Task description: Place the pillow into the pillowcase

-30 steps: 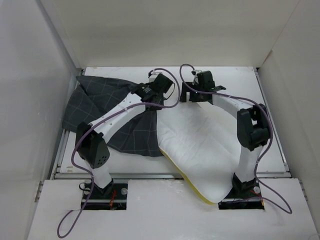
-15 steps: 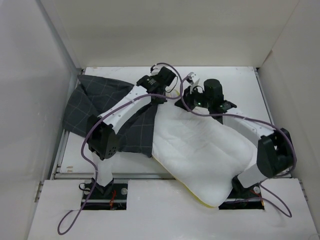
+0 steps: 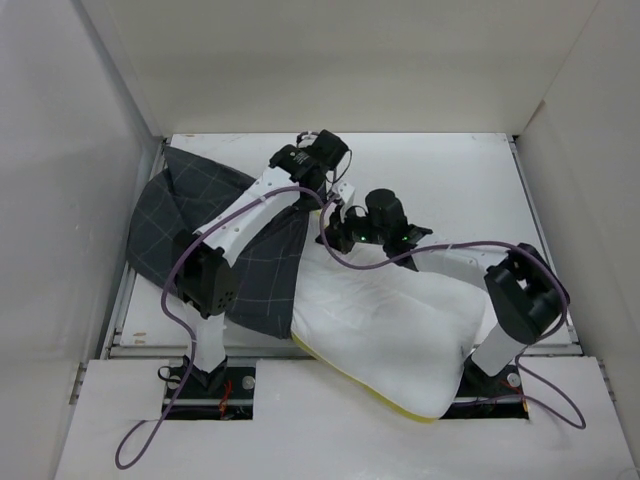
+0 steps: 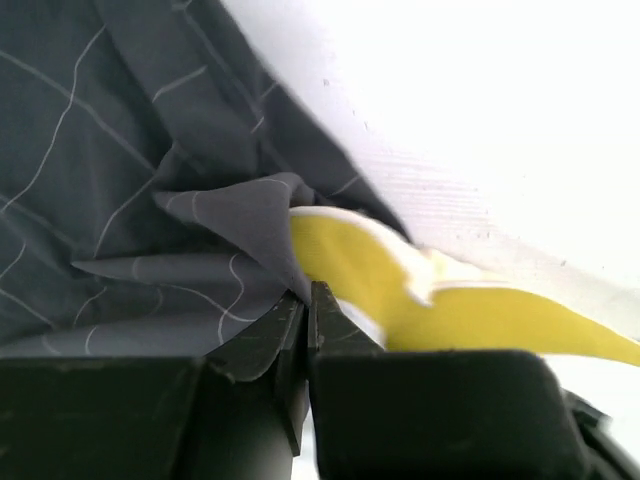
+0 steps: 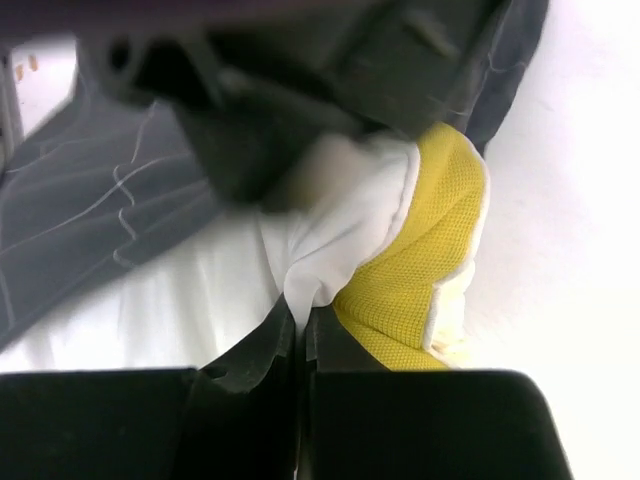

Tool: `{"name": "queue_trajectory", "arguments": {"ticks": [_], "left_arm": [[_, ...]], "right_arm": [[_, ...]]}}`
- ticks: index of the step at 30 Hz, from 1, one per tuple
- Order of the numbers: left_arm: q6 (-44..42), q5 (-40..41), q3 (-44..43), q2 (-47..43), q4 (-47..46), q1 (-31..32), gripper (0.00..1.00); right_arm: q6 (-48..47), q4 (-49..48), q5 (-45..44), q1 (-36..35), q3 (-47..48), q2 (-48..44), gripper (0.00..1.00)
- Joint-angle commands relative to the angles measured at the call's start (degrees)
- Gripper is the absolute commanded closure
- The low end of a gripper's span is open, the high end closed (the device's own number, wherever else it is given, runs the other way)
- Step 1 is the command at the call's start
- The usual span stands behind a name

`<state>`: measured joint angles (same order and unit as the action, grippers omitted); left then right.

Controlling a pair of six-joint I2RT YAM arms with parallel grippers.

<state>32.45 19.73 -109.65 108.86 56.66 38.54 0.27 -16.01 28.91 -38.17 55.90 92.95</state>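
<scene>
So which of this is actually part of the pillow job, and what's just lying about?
Job: pillow, held by right fingers; pillowcase, held by left fingers.
Not the job: purple cables, table, white walls.

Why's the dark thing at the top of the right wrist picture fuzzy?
Right wrist view: that dark shape is too near the lens and blurs, while the yellow side of the pillow is sharp. Left wrist view: the table glares white.
</scene>
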Motion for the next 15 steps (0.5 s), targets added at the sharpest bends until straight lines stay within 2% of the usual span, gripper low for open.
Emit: {"name": "queue_trajectory", "arguments": {"ticks": [1,5,8,12,15], "left_arm": [[1.04,-0.39,-5.4,-2.86,-8.68,0.3,1.0],[0.42,0.75,-5.4,-2.86,-9.2,0.83,1.0],[0.42,-0.48,-5.4,-2.86,-9.73,1.44,1.0],[-1.5,0.75,-4.7,-3.48,-12.19,2.94,1.0],[-1.51,-1.69,-7.33,-2.95,-12.8,2.94,1.0]], "right_arm": [[4.2,0.81,8.01,-6.21,-0.97,3.28,1.0],[4.21,-3.84,13.28,-6.99,-1.14,5.49,1.0],[6.75,-11.22,15.2,-7.88,-3.16,6.01,1.0],[6.76,-14.66,24.17,-8.4,-1.76,9.0,1.0],[8.15,-16.33,22.79,-8.94,-1.76,10.32,1.0]]}}
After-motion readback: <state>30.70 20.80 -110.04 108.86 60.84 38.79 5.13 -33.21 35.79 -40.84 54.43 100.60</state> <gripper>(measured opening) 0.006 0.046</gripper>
